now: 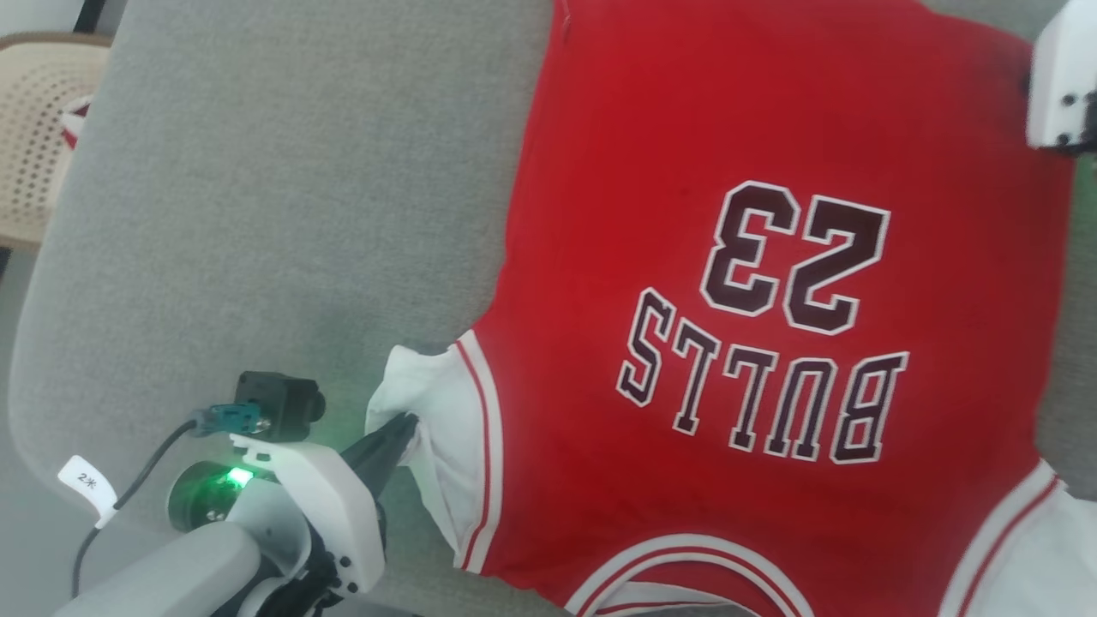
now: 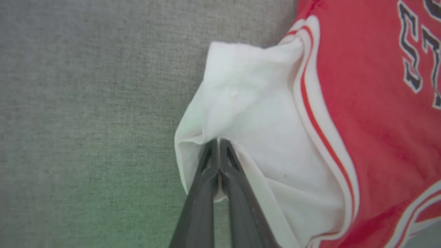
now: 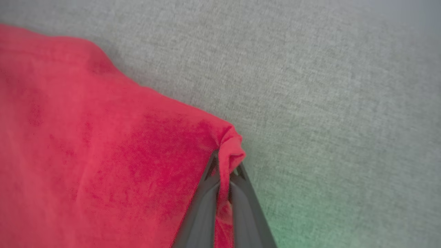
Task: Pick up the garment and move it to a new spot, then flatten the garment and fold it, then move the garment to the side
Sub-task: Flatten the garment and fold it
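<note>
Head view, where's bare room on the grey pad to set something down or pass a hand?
The widest bare patch is the grey pad between its left edge and the garment, beyond the left gripper. Crowded: the right half under the garment, and the sleeve corner where that gripper pinches.

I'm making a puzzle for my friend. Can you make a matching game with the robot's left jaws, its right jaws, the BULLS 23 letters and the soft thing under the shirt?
Things:
1. left jaws
2. right jaws
3. BULLS 23 letters
4. fabric surface

Matches:
A. grey
B. shut on the red corner
C. dark, outlined in white
D. shut on the white sleeve

Pairs: 1-D, 2-B, 3-C, 4-A
</note>
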